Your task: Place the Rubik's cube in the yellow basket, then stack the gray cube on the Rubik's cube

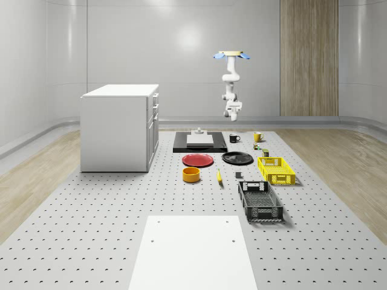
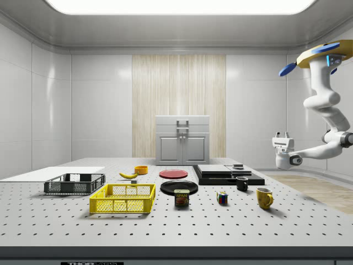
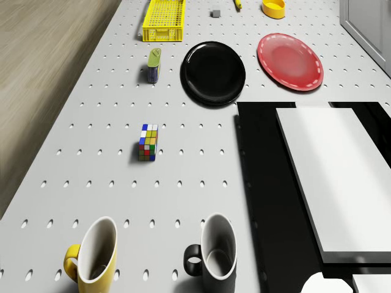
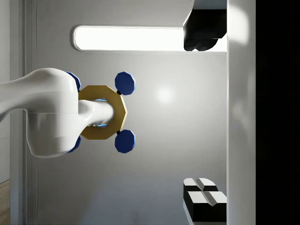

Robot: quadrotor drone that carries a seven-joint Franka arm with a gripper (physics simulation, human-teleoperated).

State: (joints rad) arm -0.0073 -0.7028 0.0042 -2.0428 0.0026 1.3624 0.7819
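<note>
The Rubik's cube (image 3: 148,142) (image 2: 222,198) (image 1: 256,146) stands on the perforated table between the mugs and a tin. The small gray cube (image 3: 215,13) (image 1: 238,175) sits beyond the black plate, beside the empty yellow basket (image 3: 163,33) (image 2: 122,205) (image 1: 270,160). My drone (image 1: 227,55) (image 2: 325,53) hovers high over the table's far end, near the mugs. The arm hangs folded below it. The gripper (image 2: 282,135) (image 4: 197,115) is turned upward toward the drone, open and holding nothing, well above the table and apart from both cubes.
A yellow mug (image 3: 95,253) and black mug (image 3: 215,253) stand below the drone. A tin (image 3: 154,65), black plate (image 3: 213,72) and red plate (image 3: 289,61) lie around. A black slab (image 3: 256,183) carries a white block. A black basket (image 1: 260,200) and white cabinet (image 1: 120,127) stand farther off.
</note>
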